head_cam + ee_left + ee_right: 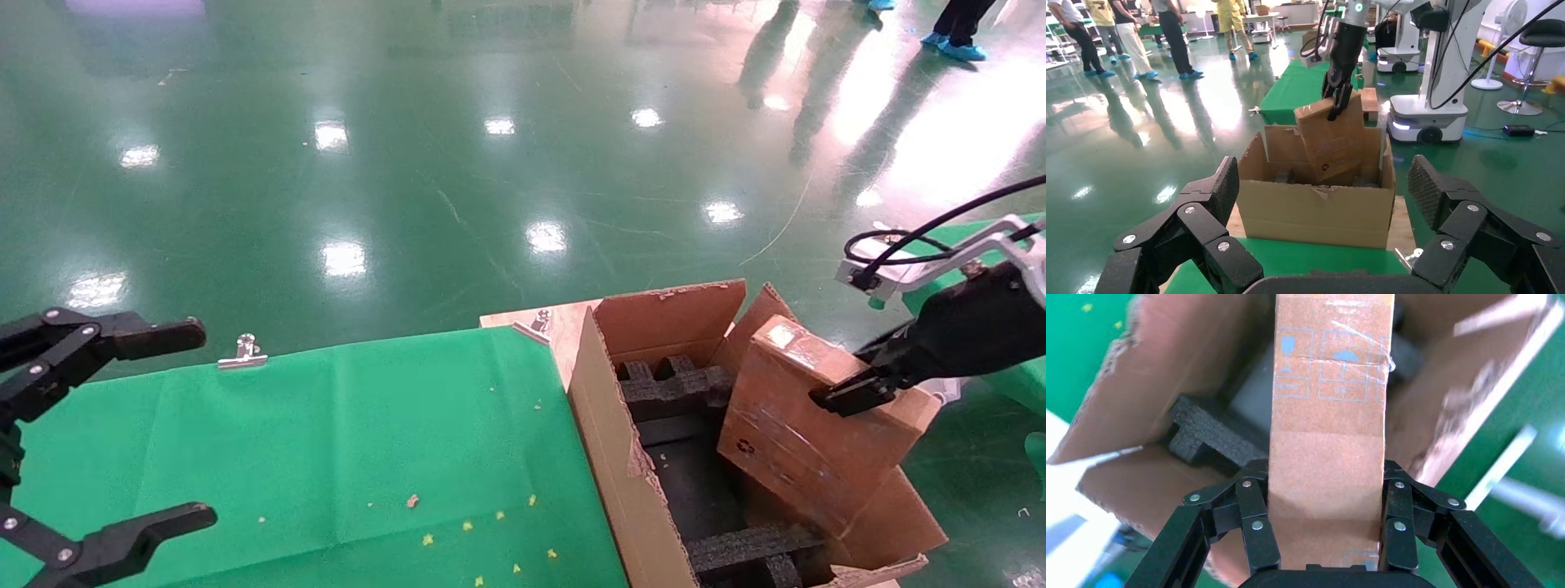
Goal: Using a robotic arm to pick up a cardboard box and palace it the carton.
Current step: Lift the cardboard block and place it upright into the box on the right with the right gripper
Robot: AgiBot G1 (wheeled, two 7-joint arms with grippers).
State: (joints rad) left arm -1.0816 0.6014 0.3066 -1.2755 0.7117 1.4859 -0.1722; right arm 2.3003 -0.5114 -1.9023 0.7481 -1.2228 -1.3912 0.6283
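Note:
My right gripper (850, 396) is shut on the small brown cardboard box (805, 425) and holds it tilted, its lower end inside the open carton (609, 457). The right wrist view shows both fingers (1257, 523) pressed on the box's broad faces (1330, 453), with black foam inserts (1208, 435) below. From the left wrist view the carton (1315, 208) stands ahead with the box (1330, 141) leaning in it and the right gripper (1338, 101) on its top edge. My left gripper (163, 425) is open and empty at the left, over the green cloth.
A green cloth (343, 457) covers the table left of the carton, held by metal clips (243, 353). Small crumbs lie on it. Black foam inserts (674, 392) line the carton. Shiny green floor lies beyond; people (1125, 37) and another robot base (1428, 116) stand farther off.

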